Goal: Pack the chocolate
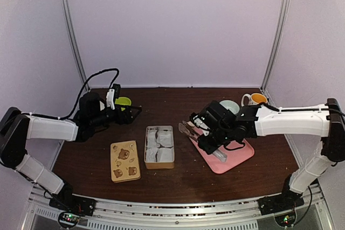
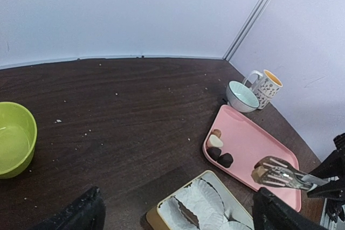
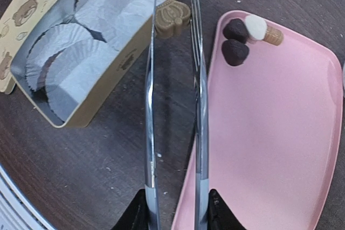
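Right pincer (image 3: 175,215): clamping the handles of metal tongs (image 3: 200,106), whose tips are pinching one tan chocolate (image 3: 172,18) and holding it above the tabletop (image 3: 102,179) between pink tray (image 3: 280,133) and tin (image 3: 110,87), probably mid-transfer toward the paper cups (image 3: 70,41). The remaining chocolates are lying at the tray's far-left corner. Left pincer (image 1: 132,112): jaws standing wide apart, carrying nothing, hovering by the green bowl (image 2: 13,138), apparently out of the way. Cup frills are hiding the tin's contents; the held piece is not touching the tin rim.

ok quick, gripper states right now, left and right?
Left gripper: open, empty.
Right gripper: closed on the metal tongs, with a tan chocolate between their tips.
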`<state>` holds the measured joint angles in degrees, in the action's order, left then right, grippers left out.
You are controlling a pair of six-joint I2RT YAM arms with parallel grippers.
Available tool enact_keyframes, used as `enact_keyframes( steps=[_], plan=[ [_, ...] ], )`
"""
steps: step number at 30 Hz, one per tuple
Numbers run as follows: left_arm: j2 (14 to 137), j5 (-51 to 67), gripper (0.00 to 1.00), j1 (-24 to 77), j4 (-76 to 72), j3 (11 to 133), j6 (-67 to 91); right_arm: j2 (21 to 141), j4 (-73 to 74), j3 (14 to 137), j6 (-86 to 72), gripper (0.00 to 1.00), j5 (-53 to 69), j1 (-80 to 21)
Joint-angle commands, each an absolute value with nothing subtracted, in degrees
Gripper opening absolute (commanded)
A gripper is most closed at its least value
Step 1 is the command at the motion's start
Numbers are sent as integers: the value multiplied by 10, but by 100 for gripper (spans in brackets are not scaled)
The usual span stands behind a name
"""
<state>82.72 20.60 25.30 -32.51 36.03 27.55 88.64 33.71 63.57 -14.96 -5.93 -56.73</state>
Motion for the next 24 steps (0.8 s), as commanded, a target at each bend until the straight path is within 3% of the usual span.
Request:
enact_keyframes(
  steps=[1, 24],
  plan=[
    [832, 212, 98, 256, -347, 374, 275, 888, 284, 669, -139, 27, -6, -592],
    [827, 213, 98, 256, -338, 376, 272, 1092, 250, 822, -200, 27, -38, -629]
  ],
)
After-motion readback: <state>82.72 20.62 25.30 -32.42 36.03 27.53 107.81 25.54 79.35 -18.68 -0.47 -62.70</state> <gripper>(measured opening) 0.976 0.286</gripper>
